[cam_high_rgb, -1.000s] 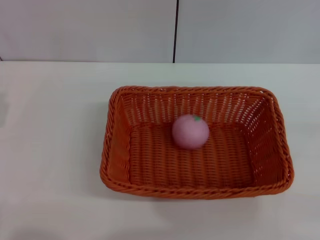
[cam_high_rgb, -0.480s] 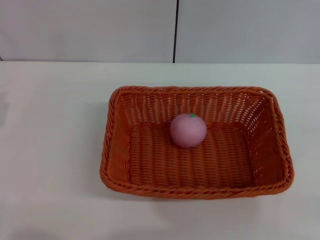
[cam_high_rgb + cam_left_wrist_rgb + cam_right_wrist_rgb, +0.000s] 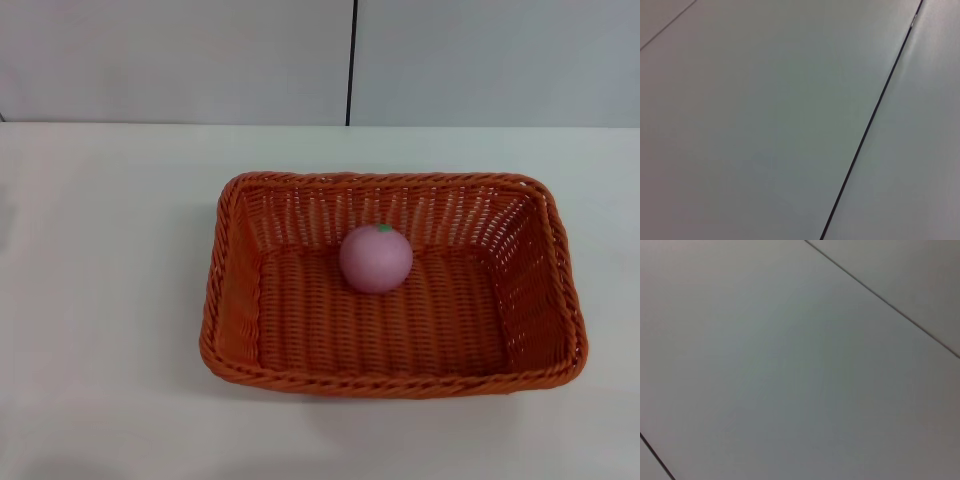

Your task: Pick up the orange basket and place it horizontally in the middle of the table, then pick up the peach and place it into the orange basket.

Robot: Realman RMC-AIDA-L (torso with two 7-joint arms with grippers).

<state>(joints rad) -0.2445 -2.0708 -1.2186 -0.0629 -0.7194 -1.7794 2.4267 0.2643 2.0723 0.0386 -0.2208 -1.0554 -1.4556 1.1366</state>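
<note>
From the head view, the large orange-brown woven basket (image 3: pixel 393 285) lies lengthwise on the plain white table (image 3: pixel 100 260), the pale-pink round peach (image 3: pixel 376 259) inside it, towards its back wall. Both wrist views show only grey wall panels (image 3: pixel 765 125) with dark seams; neither gripper is visible.

basket (image 3: pixel 392 385) on counter (image 3: pixel 100 300), long side across, near middle | peach (image 3: pixel 376 259) in basket, toward its far wall | wall behind counter
</note>
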